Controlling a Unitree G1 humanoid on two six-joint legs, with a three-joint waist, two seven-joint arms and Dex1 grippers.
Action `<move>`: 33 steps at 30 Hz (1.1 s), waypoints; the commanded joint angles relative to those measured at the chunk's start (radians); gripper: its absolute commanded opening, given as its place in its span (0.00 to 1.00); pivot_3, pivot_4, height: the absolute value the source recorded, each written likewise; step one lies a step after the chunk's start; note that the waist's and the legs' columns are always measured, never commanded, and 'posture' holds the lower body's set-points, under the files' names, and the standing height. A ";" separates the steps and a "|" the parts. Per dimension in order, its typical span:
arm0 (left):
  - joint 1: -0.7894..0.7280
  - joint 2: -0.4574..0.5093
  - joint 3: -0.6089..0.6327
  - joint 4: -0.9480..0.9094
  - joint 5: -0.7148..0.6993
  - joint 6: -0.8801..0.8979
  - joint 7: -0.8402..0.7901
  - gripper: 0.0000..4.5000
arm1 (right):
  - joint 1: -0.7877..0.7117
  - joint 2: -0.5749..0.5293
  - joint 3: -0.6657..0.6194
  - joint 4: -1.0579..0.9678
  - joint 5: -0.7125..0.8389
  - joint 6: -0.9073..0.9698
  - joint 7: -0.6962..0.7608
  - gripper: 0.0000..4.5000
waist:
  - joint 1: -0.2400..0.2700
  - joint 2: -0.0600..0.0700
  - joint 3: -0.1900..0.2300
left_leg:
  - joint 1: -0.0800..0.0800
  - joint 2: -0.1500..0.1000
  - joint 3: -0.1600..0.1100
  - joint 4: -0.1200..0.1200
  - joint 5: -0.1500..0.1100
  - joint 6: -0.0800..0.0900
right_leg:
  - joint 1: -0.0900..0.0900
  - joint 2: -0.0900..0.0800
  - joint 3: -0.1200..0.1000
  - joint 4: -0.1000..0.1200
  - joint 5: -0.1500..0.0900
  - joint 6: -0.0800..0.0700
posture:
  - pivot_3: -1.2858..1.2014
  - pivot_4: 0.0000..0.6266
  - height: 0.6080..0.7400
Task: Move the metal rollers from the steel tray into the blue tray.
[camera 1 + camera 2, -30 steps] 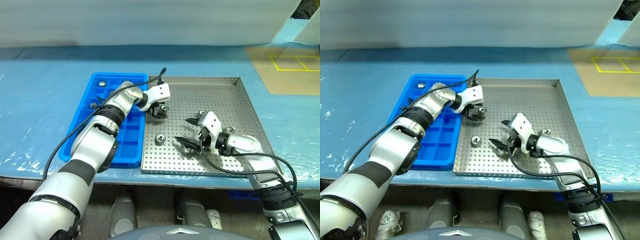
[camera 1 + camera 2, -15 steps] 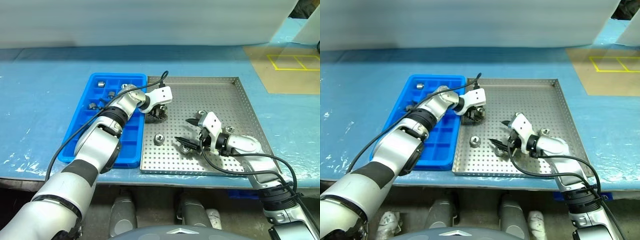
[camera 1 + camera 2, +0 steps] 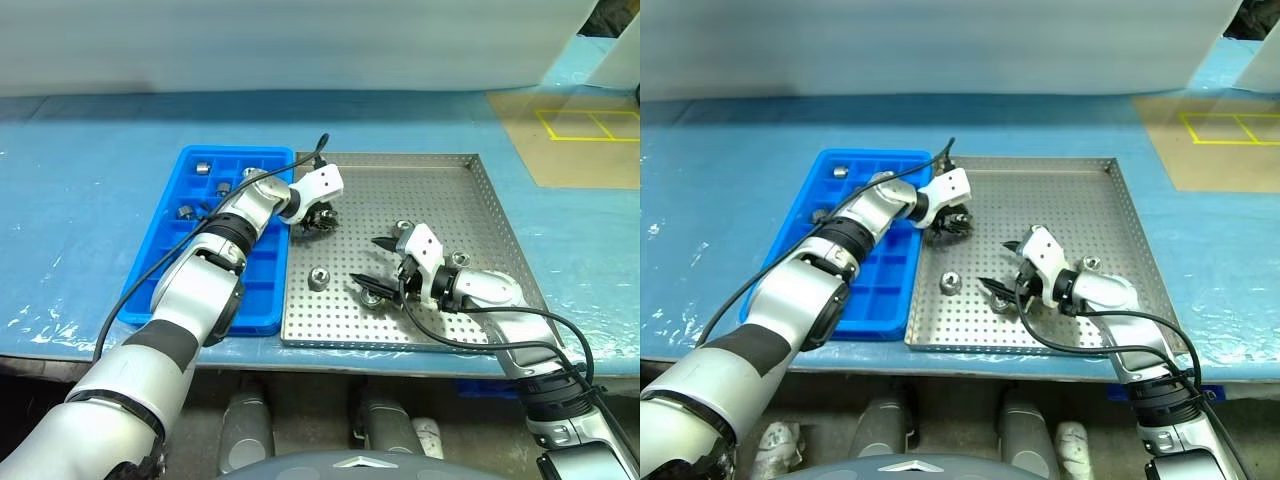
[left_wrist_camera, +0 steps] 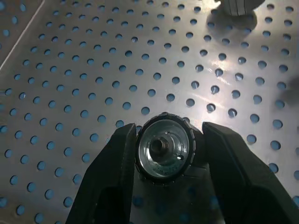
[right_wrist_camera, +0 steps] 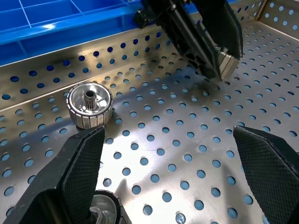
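Note:
My left gripper point(image 3: 322, 218) is shut on a metal roller point(image 4: 164, 148), low over the steel tray point(image 3: 440, 190) near its left rim, beside the blue tray point(image 3: 160, 270). The right wrist view shows that gripped roller point(image 5: 225, 64) too. My right gripper point(image 3: 366, 260) hangs open over the tray's front middle, with nothing between its fingers. One loose roller point(image 3: 319, 278) lies to its left. Another roller point(image 3: 372, 297) lies under its near finger. More rollers point(image 3: 405, 228) lie near its wrist. The blue tray holds several rollers point(image 3: 203, 166) in its far compartments.
Both trays sit side by side on a table covered in blue film point(image 3: 80, 200). A brown board with yellow lines point(image 3: 580, 140) lies at the far right. A white wall point(image 3: 300, 40) stands behind the table.
My left gripper's fingers have closed on the roller near the steel tray's left rim. The right arm has stayed still.

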State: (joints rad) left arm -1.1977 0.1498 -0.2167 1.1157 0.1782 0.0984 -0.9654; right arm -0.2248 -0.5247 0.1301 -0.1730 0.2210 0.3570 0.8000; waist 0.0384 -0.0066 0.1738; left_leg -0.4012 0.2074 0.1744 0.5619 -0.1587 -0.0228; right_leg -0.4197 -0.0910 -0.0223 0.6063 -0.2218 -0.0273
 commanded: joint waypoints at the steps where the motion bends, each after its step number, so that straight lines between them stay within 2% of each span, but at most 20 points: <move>1: 0.031 0.024 0.100 -0.235 -0.102 0.071 0.042 0.41 | -0.027 0.010 0.002 -0.020 -0.003 -0.032 0.000 1.00 | 0.000 0.000 0.000 | -0.001 0.000 0.000 0.000 0.000 0.000 | -0.001 0.000 0.000 0.000 0.000 0.000 | 0.43 0.24 1.00; 4: 0.137 0.048 0.152 -0.506 -0.140 0.164 0.120 0.41 | -0.052 0.025 0.013 0.001 -0.005 -0.043 0.008 1.00 | -0.003 0.000 0.000 | -0.001 0.000 0.000 0.000 0.000 0.000 | -0.001 0.000 0.000 0.000 0.000 0.000 | 0.45 0.24 1.00; 9: 0.321 0.042 0.269 -0.938 -0.183 0.349 0.354 0.41 | -0.110 0.042 0.032 0.070 -0.013 -0.083 0.039 1.00 | 0.003 0.000 0.000 | -0.002 0.002 0.000 0.000 0.000 0.000 | -0.001 0.000 -0.002 0.000 0.000 0.000 | 0.48 0.24 1.00; 16: 0.637 -0.032 0.348 -1.374 -0.173 0.471 0.629 0.41 | -0.221 0.086 0.058 0.208 -0.028 -0.162 0.091 1.00 | 0.011 0.000 0.000 | -0.003 0.002 0.000 0.001 0.000 0.001 | -0.001 0.000 -0.003 0.000 0.000 0.000 | 0.53 0.24 1.00; 23: 0.870 -0.048 0.399 -1.608 -0.153 0.549 0.795 0.41 | -0.320 0.125 0.076 0.321 -0.024 -0.196 0.171 1.00 | 0.031 -0.001 0.001 | -0.004 0.004 -0.001 0.001 0.000 0.000 | -0.002 0.001 -0.004 0.000 0.000 0.000 | 0.57 0.24 1.00; 33: 1.123 -0.083 0.431 -1.745 -0.184 0.616 0.886 0.41 | -0.348 0.136 0.084 0.373 -0.038 -0.225 0.223 1.00 | 0.067 -0.001 0.001 | -0.004 0.007 -0.001 0.001 -0.002 -0.003 | -0.002 0.001 -0.004 0.000 0.000 0.000 | 0.58 0.24 1.00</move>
State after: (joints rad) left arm -0.0815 0.0681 0.2049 -0.5626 0.0071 0.7173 -0.0917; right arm -0.5588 -0.3888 0.2145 0.2203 0.1792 0.1519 1.0113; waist 0.1052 -0.0072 0.1745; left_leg -0.4054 0.2147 0.1732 0.5632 -0.1604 -0.0261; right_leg -0.4217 -0.0897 -0.0266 0.6061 -0.2221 -0.0274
